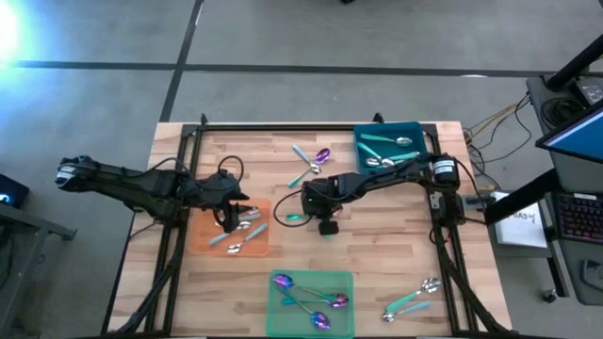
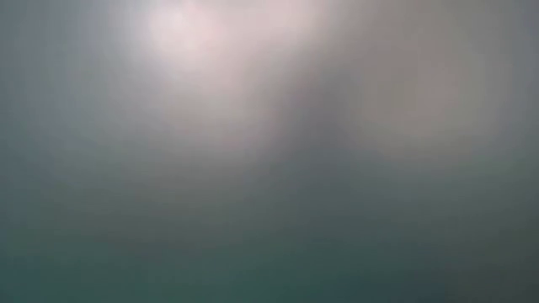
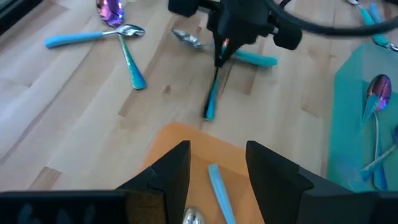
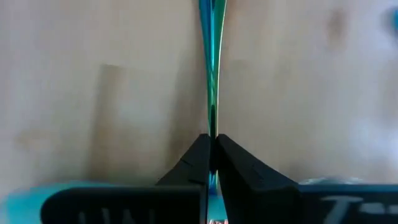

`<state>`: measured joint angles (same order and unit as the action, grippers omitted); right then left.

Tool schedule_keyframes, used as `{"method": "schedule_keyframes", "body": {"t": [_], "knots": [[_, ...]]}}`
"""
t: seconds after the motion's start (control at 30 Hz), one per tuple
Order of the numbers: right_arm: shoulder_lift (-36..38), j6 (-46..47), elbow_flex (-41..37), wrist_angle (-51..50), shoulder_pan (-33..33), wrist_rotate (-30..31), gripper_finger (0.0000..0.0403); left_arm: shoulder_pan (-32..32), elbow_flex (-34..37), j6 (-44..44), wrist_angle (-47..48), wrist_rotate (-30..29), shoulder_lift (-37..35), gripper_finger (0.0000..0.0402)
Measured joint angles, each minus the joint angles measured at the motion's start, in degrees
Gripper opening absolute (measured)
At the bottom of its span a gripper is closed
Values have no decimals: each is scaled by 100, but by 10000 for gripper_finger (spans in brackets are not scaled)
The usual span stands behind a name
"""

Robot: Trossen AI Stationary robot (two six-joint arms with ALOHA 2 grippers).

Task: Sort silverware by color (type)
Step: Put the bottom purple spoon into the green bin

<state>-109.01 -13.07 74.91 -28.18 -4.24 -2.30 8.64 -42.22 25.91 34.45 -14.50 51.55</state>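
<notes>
Right gripper (image 4: 211,146) jaws pinching thin teal spoon handle (image 4: 211,74) mid-tabletop: edge-on grip may slip or twist on lift. Left gripper (image 3: 217,163) jaws spread over orange mat (image 3: 186,134).

I count two mats on the tabletop (image 1: 377,245): one orange mat (image 1: 203,235) and one green mat (image 1: 283,315). There is one teal bin (image 1: 415,130).

Spoons, by place:
- On the orange mat, at least four silver-headed spoons (image 1: 247,231).
- On the green mat, three purple-headed spoons (image 1: 325,301) that I can separate, perhaps a fourth.
- In the bin, at least three bin spoons (image 1: 386,151), too tangled to count exactly.
- On the bare wood at the far side, a crossed pair (image 1: 311,162), one purple head and one silver.
- One teal-handled spoon (image 4: 211,74) is between my right fingers (image 4: 186,168).
- One silver spoon (image 3: 186,38) lies just beside it.
- At the near right corner, two corner spoons (image 1: 415,297), possibly three.
</notes>
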Motion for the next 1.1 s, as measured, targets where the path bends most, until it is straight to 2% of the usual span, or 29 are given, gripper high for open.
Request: {"method": "schedule_keyframes", "body": {"t": [0.27,0.67,0.73,0.83,0.93,1.1], "knots": [[314,-50,269,186,-1,1374,9,0,2,2,-20,-12,0,139],[351,-392,313,495,-1,2919,9,0,82,-32,-19,-13,0,139],[378,-411,315,517,13,2854,9,0,134,12,-19,-13,0,139],[462,-333,315,507,28,2037,9,0,214,87,-15,-10,0,139],[537,-123,315,534,40,1643,9,0,251,120,-9,-9,2,139],[702,-1,315,791,27,1564,9,0,251,129,-17,-9,2,139]]}}
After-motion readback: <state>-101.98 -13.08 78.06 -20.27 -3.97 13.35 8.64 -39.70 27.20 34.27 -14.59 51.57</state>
